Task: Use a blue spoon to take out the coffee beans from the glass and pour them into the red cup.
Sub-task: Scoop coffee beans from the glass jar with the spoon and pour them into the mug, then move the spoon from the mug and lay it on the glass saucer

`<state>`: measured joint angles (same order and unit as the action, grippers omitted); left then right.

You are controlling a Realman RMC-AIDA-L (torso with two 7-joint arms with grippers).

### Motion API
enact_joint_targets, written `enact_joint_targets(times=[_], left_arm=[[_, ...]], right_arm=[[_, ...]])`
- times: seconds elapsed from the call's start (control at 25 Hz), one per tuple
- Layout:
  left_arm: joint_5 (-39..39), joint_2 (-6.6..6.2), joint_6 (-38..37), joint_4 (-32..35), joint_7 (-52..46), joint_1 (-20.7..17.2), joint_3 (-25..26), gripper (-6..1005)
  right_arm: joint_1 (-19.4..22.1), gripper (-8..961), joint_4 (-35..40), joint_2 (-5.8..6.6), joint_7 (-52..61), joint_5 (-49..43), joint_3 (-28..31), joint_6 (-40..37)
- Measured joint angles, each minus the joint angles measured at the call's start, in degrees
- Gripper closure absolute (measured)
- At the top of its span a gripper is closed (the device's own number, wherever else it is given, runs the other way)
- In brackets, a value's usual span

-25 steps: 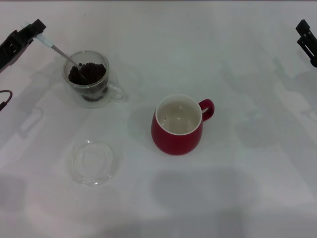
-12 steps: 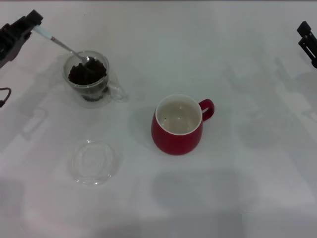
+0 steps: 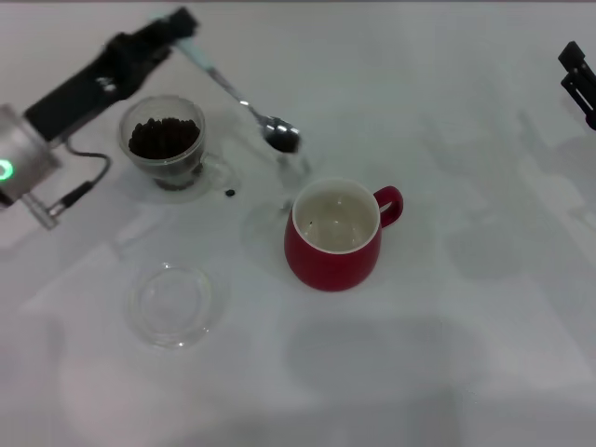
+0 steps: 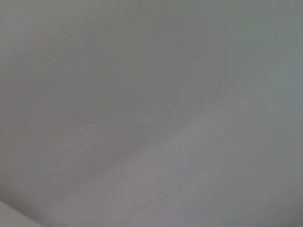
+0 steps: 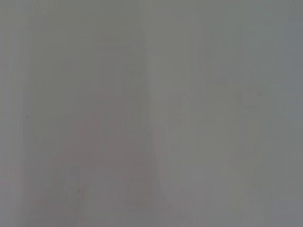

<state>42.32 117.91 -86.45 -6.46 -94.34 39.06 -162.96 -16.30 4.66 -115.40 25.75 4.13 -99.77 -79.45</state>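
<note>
In the head view my left gripper (image 3: pixel 177 26) is shut on the pale blue handle of the blue spoon (image 3: pixel 237 98). The spoon slants down to the right, and its metal bowl carries dark coffee beans (image 3: pixel 281 138) in the air between the glass and the red cup. The glass (image 3: pixel 168 149) stands at the left, holding more coffee beans. One loose bean (image 3: pixel 230 193) lies on the table beside the glass. The red cup (image 3: pixel 337 233) stands at the centre, its handle to the right and its white inside almost bare. My right gripper (image 3: pixel 577 79) is parked at the right edge.
A shallow clear glass dish (image 3: pixel 173 304) lies on the white table (image 3: pixel 447 326) in front of the glass. The left arm's silver body (image 3: pixel 20 168) and cable hang over the left side. Both wrist views show only blank grey-white surface.
My left arm has swung right and lifted the spoon out of the glass; its bowl with beans now hangs just behind the red cup. One bean has dropped onto the table by the glass.
</note>
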Motion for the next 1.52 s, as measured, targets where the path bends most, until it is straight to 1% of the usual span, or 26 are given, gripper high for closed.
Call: enact_joint_targets(times=[0.04, 0.08, 0.32, 0.44, 0.8, 0.92, 1.0, 1.08, 1.16, 1.24, 1.36, 1.44, 1.48, 1.52], left_arm=[[-3.2, 0.03, 0.1, 0.0, 0.4, 2.0, 0.0, 864], [-3.2, 0.03, 0.1, 0.0, 0.4, 2.0, 0.0, 864], [-12.2, -0.09, 0.6, -0.4, 5.7, 8.0, 0.0, 864], [-15.9, -0.27, 0.9, -0.5, 8.9, 10.2, 0.0, 864], [-19.1, -0.48, 0.8, -0.6, 20.5, 13.0, 0.0, 864], [-17.0, -0.54, -0.9, -0.5, 22.8, 12.6, 0.5, 864], [-12.7, -0.87, -3.7, -0.6, 22.6, 11.0, 0.7, 864], [-7.0, -1.43, -7.3, -0.6, 21.8, 8.2, 0.7, 864], [-2.0, -2.08, -10.6, -0.6, 20.1, 4.5, 0.7, 864], [2.2, -2.92, -13.1, -0.8, 16.6, -0.2, 0.7, 864], [4.9, -3.48, -14.6, -1.9, 10.4, -6.6, 0.7, 864], [5.5, -3.5, -14.8, -3.2, 8.1, -10.6, 0.7, 864], [5.5, -3.44, -14.8, -4.1, 7.1, -13.4, 0.5, 864], [5.5, -3.36, -14.8, -4.6, 6.9, -14.9, 0.5, 864]], right_arm=[[0.0, 192, 0.0, 0.0, 0.0, 0.0, 0.0, 0.0], [0.1, 192, 0.0, 0.0, 0.0, -0.1, 0.0, 0.0], [0.5, 192, 0.0, 0.0, 0.6, -0.3, -0.1, 0.0], [1.1, 192, 0.0, 0.0, 1.5, -0.4, -0.1, -0.1], [1.7, 192, 0.0, 0.0, 1.6, -0.3, -0.1, -0.3], [1.7, 192, 0.1, 0.0, 1.6, -0.4, -0.1, -0.3], [1.7, 192, 0.2, 0.01, 1.6, -0.4, -0.1, -0.2], [1.6, 192, 0.2, 0.0, 1.6, -0.4, -0.1, -0.1], [1.6, 192, 0.3, 0.0, 1.6, -0.2, -0.1, -0.1], [1.5, 192, 0.3, 0.0, 1.6, -0.1, -0.1, -0.1], [1.2, 192, 0.5, 0.0, 1.6, -0.1, 0.0, -0.1], [1.0, 192, 0.5, 0.0, 1.6, -0.1, 0.1, 0.0], [0.9, 192, 0.5, 0.0, 1.5, -0.1, 0.2, 0.0], [0.8, 192, 0.5, 0.0, 1.5, -0.1, 0.2, 0.0]])
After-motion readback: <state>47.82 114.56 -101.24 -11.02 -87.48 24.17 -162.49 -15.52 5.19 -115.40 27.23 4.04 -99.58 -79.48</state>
